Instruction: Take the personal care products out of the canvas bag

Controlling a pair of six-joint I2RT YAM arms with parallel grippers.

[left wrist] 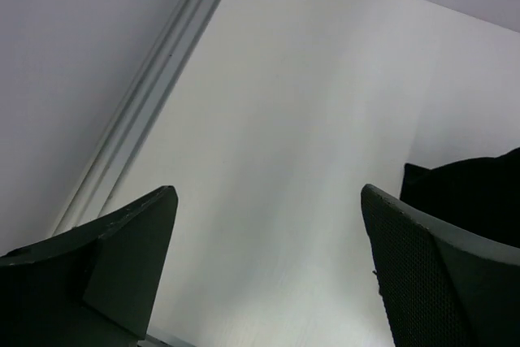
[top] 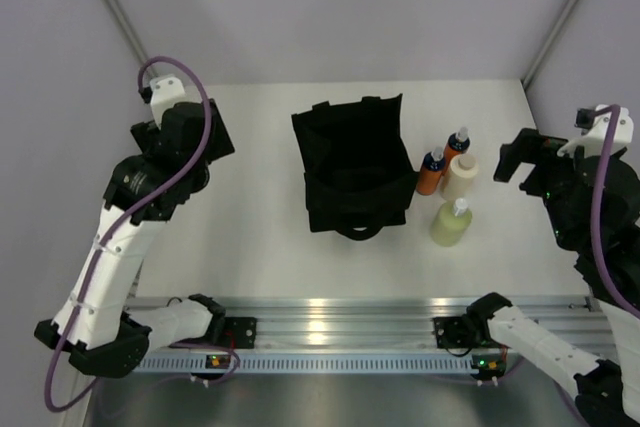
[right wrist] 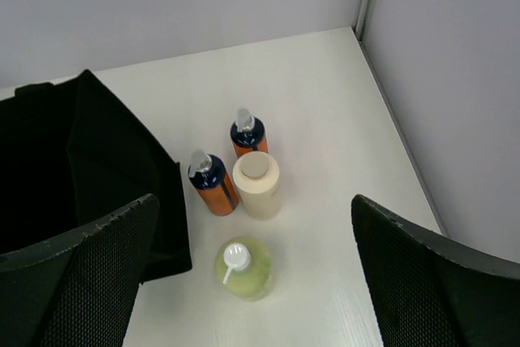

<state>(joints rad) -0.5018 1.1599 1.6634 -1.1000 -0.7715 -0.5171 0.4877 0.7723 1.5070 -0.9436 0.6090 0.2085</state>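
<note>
Right gripper (right wrist: pixel 253 198): fingers spread, empty, poised above the bottles (top: pixel 458 179). Left gripper (left wrist: pixel 268 193): spread, empty, over bare table (top: pixel 250 247) left of the bag (top: pixel 352 172).

Bottles, four: orange pair (right wrist: pixel 214 188), cream one (right wrist: pixel 257 184), yellow-green one (right wrist: pixel 244 270). All are upright, clustered just right of the bag (interior too dark to check).

Risk: a descent here could topple the crowded bottles, one knocking the next.

Table: white, matte. Walls (top: pixel 350 7): plain, pale.

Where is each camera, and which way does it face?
Top external: above, behind the bases, facing down at the black fabric tote bag; both arms show.
Left wrist: on the arm, facing the white table; open left pincer shows.
Right wrist: on the arm, facing four small bottles; open right pincer shows.
All share the bag.
</note>
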